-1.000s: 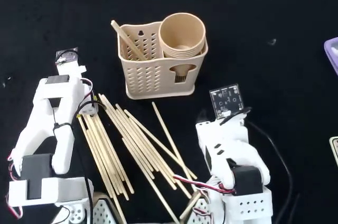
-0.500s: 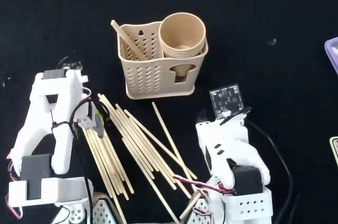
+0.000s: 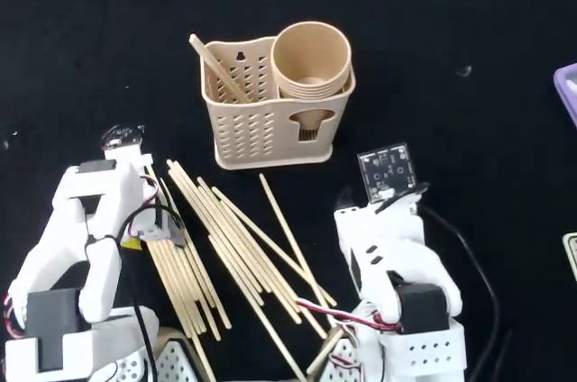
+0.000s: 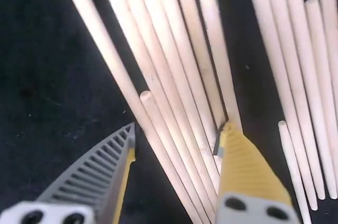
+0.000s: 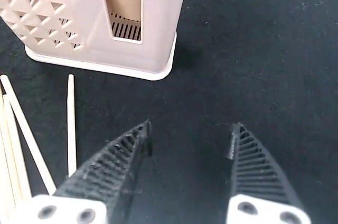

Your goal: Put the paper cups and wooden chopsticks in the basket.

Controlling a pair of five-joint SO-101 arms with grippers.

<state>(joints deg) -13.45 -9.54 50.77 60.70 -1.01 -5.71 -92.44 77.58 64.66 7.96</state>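
A beige perforated basket [image 3: 270, 125] stands at the table's middle back, with stacked paper cups [image 3: 311, 58] in its right compartment and a chopstick [image 3: 219, 68] leaning in its left one. Several wooden chopsticks [image 3: 225, 242] lie fanned on the black table in front of it. My left gripper [image 4: 177, 134] is open and low over the left side of the pile, with a few chopsticks [image 4: 174, 102] between its fingertips. My right gripper [image 5: 190, 134] is open over bare table in front of the basket [image 5: 100, 18], holding nothing.
A purple object [image 3: 568, 89] sits at the right table edge, and a pale item [image 3: 571, 251] lower on that edge. The right arm's body [image 3: 397, 283] stands just right of the chopstick pile. Black table stretches around the basket.
The left arm has drawn back toward the table's front and lowered its gripper onto the left side of the chopstick pile. The right arm has not moved.
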